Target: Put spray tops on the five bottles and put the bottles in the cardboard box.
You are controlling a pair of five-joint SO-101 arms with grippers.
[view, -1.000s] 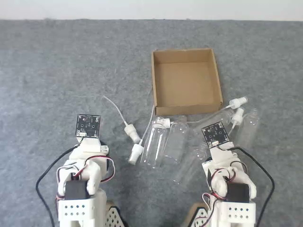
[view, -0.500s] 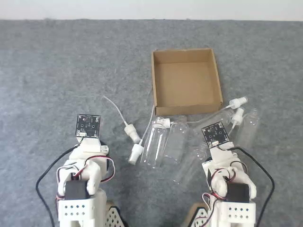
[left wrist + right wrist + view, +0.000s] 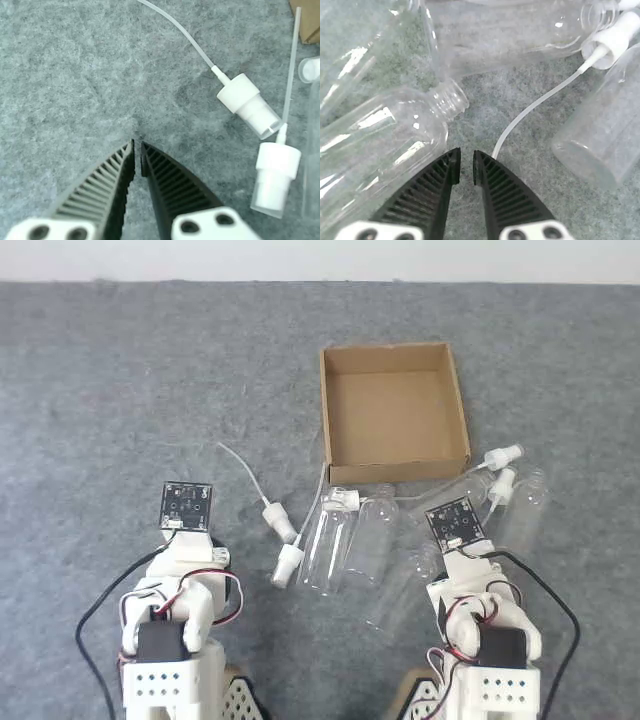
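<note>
From above, nothing has moved over the last second: both arms sit at the near edge as before, so you have not started the task. The open brown cardboard box (image 3: 395, 415) holds no bottles. The clear plastic bottles (image 3: 328, 540) lie on their sides in a loose cluster just in front of it. Two loose white spray tops (image 3: 283, 520) with long dip tubes lie beside the cluster on the left arm's side, and two more (image 3: 503, 456) near the box's front corner on the right arm's side.

In the left wrist view, your left gripper (image 3: 137, 145) hangs over bare carpet, its jaws almost touching and holding nothing, with two spray tops (image 3: 247, 106) near.

In the right wrist view, your right gripper (image 3: 466, 154) shows only a narrow gap and grips nothing. It sits just beside a bottle's threaded neck (image 3: 452, 100) and a thin white dip tube (image 3: 530, 112).

The surface is grey felt-like carpet (image 3: 120, 390), with a pale wall strip (image 3: 300, 260) behind it.
</note>
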